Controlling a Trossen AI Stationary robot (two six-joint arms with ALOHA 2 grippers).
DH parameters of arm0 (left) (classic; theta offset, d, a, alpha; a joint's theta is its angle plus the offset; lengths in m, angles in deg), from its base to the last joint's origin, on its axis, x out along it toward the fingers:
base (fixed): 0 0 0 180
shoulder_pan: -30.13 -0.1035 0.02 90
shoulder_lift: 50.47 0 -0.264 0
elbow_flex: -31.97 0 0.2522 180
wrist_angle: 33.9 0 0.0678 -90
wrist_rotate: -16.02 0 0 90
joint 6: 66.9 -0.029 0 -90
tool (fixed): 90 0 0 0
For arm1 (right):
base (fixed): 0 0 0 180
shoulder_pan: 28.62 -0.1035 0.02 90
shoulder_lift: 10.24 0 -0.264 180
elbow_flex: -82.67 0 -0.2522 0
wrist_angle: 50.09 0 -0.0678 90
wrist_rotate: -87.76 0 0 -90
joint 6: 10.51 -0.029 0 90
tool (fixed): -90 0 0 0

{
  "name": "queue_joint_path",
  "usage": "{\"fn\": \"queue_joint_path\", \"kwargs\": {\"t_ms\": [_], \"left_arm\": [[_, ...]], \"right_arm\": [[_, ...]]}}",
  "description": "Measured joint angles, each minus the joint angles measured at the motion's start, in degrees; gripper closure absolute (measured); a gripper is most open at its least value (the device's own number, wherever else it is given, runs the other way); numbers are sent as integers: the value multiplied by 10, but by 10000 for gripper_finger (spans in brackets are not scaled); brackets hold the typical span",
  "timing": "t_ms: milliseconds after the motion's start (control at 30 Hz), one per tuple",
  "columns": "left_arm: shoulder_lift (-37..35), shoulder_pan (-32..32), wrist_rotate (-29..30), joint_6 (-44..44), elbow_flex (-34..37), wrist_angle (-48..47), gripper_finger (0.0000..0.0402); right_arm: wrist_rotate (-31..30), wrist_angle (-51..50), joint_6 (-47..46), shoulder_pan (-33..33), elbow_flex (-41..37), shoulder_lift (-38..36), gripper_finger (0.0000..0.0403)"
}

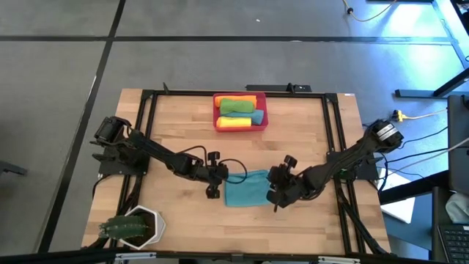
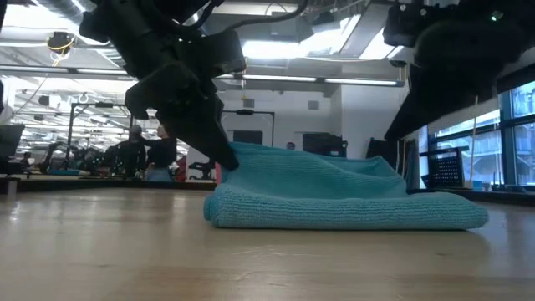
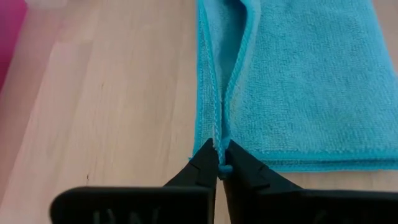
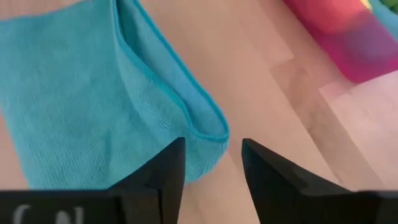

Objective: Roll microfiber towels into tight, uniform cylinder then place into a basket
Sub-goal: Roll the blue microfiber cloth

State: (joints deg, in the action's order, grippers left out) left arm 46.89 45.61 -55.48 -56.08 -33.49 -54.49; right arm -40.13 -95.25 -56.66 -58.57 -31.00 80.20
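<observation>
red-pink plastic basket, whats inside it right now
In the red-pink plastic basket lie rolled microfiber towels: an orange one at the far side, a green one, a teal one and a yellow one. They cover the basket's floor.

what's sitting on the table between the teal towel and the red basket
Nothing: in the high view, bare wooden table separates the teal towel from the red basket.
</observation>
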Motion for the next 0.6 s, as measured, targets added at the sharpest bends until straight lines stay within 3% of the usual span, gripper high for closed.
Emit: {"fn": "queue_joint_path", "kwargs": {"t_ms": [200, 367, 600], "left_arm": [[0, -7, -1, 10, 0, 0, 342], [0, -7, 3, 28, 0, 0, 302], [0, -4, -28, 51, 0, -2, 282]], "right_arm": [[-10, 1, 10, 0, 0, -2, 242], [15, 4, 16, 0, 3, -2, 242], [20, -9, 23, 0, 38, -2, 242]]}}
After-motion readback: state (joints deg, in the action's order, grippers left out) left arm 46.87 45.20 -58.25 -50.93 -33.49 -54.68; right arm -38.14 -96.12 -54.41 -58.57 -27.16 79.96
